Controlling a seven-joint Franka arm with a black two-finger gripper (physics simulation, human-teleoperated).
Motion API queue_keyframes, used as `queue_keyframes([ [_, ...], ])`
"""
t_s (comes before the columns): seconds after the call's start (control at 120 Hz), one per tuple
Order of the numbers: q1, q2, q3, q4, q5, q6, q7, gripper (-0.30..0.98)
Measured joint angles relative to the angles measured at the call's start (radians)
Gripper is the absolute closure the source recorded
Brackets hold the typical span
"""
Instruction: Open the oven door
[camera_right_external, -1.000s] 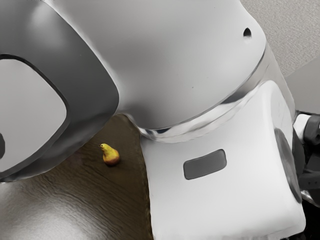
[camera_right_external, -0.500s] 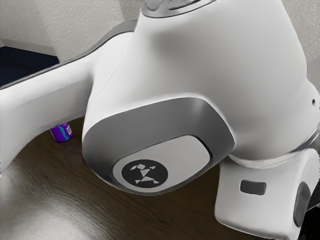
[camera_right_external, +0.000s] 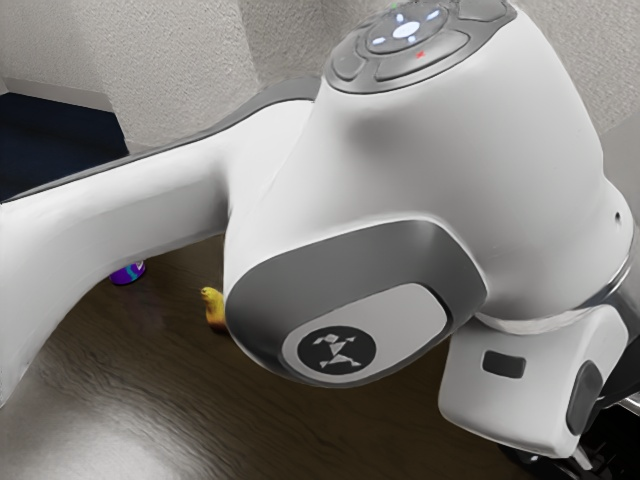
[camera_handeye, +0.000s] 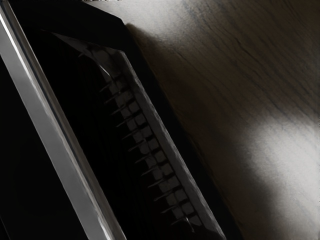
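Note:
At the lower right of the exterior view, black parts of my gripper (camera_right_external: 545, 463) show below the white wrist housing; its fingertips are hidden. Part of the dark oven (camera_right_external: 622, 428) lies beside it at that view's right edge. In the wrist view, the black oven (camera_handeye: 172, 102) runs diagonally beneath my hand. A long pale metal bar (camera_handeye: 56, 135) crosses it, with a row of thin wires and small blocks (camera_handeye: 145, 137) alongside, inside a dark recess or behind glass. Whether the door is ajar cannot be told.
A yellow pear (camera_right_external: 212, 307) stands on the brown wooden table (camera_right_external: 150, 400), partly behind the arm's elbow. Farther back is a purple can (camera_right_external: 128, 273), half hidden under the arm. The large white arm covers much of the exterior view.
The arm has swung away from the exterior camera, then shifted slightly toward that view's right, uncovering the purple can and leaving the pear partly visible. The wrist housing has moved right.

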Motion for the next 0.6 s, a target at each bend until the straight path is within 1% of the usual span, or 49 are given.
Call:
queue_keyframes([
  [0.467, 0.001, 0.019, 0.003, -0.029, 0.001, 0.020, 0.062, 0.00],
  [0.6, 0.001, 0.010, 0.026, -0.030, -0.001, 0.022, 0.055, 0.00],
])
